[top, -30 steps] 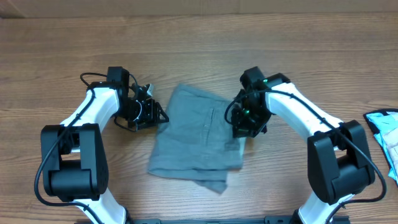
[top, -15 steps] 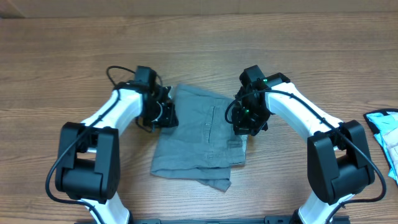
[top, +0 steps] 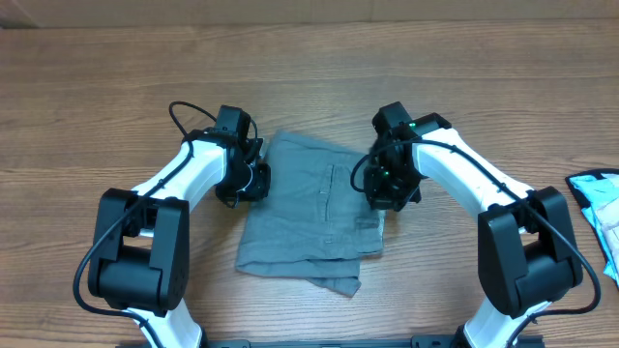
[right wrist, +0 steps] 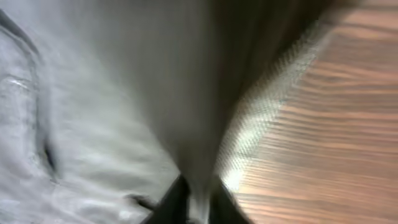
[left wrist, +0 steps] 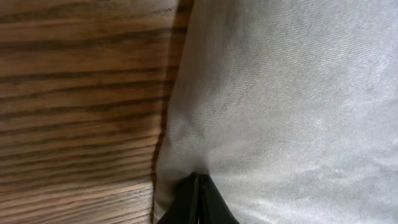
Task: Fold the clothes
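Observation:
The grey shorts lie in a folded heap in the middle of the wooden table, between both arms. My left gripper is at their left edge. In the left wrist view its black fingers are pressed together with the grey cloth puckered at their tips. My right gripper is at the shorts' right edge. In the right wrist view a ridge of grey cloth runs up from between its dark fingers, which are slightly open.
A light blue and white item lies at the table's right edge. Bare wood table surrounds the shorts. Wood grain also shows beside the cloth in the left wrist view and the right wrist view.
My left gripper moved down at the shorts' left edge and closed there. My right gripper stayed at the right edge, and the cloth shifted slightly.

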